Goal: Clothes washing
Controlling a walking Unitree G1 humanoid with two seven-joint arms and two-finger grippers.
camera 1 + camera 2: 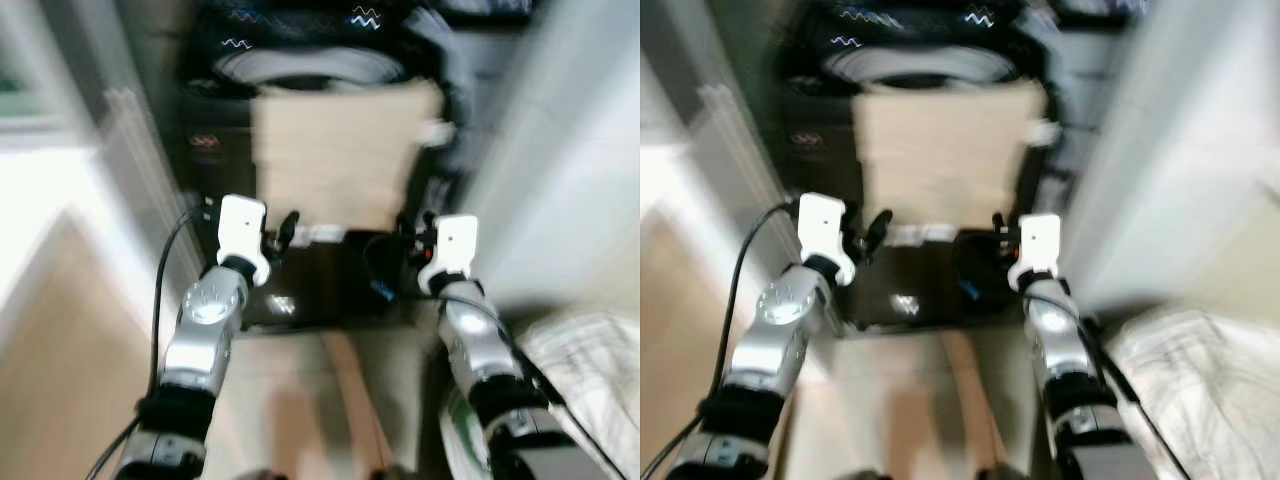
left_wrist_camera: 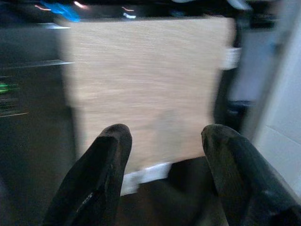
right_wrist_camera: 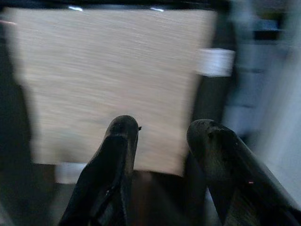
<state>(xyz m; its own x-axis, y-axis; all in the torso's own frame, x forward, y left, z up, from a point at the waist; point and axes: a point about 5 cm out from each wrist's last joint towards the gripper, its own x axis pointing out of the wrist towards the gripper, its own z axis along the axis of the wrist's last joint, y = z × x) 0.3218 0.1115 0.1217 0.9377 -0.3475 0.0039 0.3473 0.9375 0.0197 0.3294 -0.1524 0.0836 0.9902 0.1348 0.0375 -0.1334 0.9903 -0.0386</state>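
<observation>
In front of the dark washing machine (image 1: 300,70), both arms are up and the picture is blurred

A beige cardboard sheet is taped over the machine's front, below the pale ring of its opening. The left gripper (image 2: 162,141) points at the cardboard with fingers (image 2: 101,169) spread and nothing between them; the right gripper (image 3: 162,136) aims at it too, fingers (image 3: 117,155) apart. A white bag (image 1: 590,370) lies by the right arm

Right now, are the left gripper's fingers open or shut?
Open. In the wrist view the left gripper shows a clear gap between its fingers, the beige cardboard beyond, untouched.
</observation>
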